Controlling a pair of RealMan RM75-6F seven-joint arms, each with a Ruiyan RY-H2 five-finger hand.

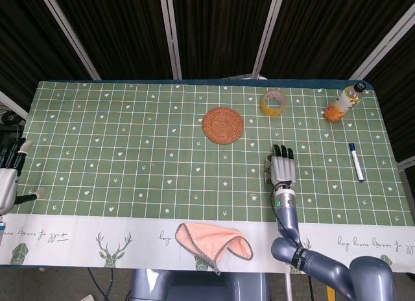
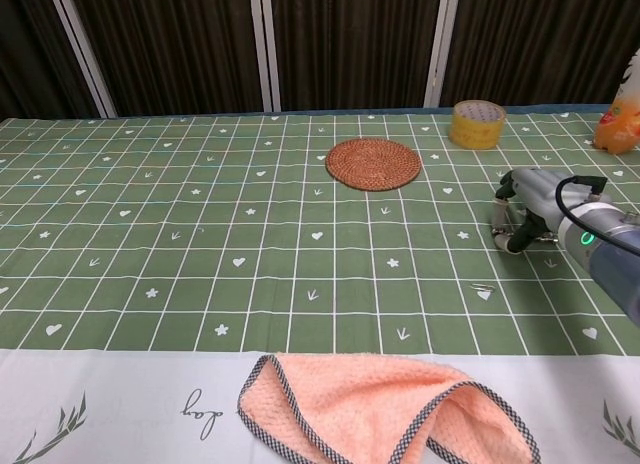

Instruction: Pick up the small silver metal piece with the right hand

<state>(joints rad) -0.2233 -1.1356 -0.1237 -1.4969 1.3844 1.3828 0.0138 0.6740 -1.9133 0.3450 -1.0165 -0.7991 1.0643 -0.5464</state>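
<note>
From the head view, the right hand (image 1: pixel 283 168) lay palm down on the table (image 1: pixel 130 139) with fingers extended and apart, holding nothing, while the metal piece (image 1: pixel 254 197) showed only as a faint speck just behind and left of its wrist; the left hand (image 1: pixel 9 174) was at the frame edge, open and empty. From the chest view, the right hand (image 2: pixel 530 199) hovered low, fingertips curved down, the metal piece (image 2: pixel 483 287) a thin sliver near it toward the towel (image 2: pixel 385 404), and cursive print on the table's white border was large enough to read.
</note>
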